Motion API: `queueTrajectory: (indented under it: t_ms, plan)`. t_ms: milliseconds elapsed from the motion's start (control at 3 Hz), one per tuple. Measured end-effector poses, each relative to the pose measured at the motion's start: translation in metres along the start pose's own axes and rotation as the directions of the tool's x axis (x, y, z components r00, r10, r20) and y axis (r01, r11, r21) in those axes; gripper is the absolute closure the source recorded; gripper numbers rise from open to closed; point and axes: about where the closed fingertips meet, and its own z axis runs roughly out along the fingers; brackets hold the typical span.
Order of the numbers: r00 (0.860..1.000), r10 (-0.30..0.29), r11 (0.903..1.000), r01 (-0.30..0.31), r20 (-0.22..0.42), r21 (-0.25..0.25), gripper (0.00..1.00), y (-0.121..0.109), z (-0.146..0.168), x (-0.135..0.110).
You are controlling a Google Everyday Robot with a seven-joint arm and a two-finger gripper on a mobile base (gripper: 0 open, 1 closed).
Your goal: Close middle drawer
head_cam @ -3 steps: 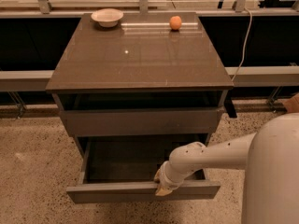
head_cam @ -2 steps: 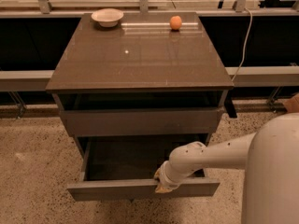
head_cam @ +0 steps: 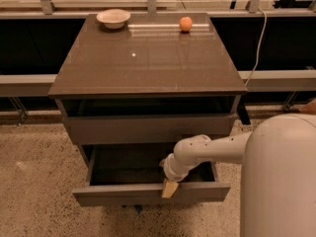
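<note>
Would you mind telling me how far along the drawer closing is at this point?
Nothing looks done yet: the middle drawer stands pulled well out of the cabinet. In hand: the gripper is at the drawer's front panel. Left: pushing it fully in.

1. We saw the cabinet top [head_cam: 148, 58] as a smooth, glossy brown slab (a spot of light mirrored in it).
2. The middle drawer [head_cam: 118, 194] showed us a matt, flat grey-brown front panel.
3. The gripper [head_cam: 169, 187], at that panel's upper edge, looked dull tan; the arm [head_cam: 217, 149] behind it wore a smooth white shell, seemingly plastic.
4. The floor [head_cam: 34, 172] looked to us like speckled, grainy stone.
5. The bowl [head_cam: 113, 18] appeared pale and smooth.
</note>
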Motion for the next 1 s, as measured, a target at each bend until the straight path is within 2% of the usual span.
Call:
queueTrajectory:
  t_ms: [333, 667, 1000]
  plan:
    - [1.000, -0.011, 0.9996, 0.011, 0.007, 0.027, 0.09, -0.029, 0.002, -0.005]
    - [1.000, -0.018, 0.9987, 0.017, 0.021, 0.047, 0.08, -0.041, 0.002, -0.010]
    - [0.999, -0.021, 0.9968, 0.018, 0.047, 0.077, 0.08, -0.038, -0.005, -0.017]
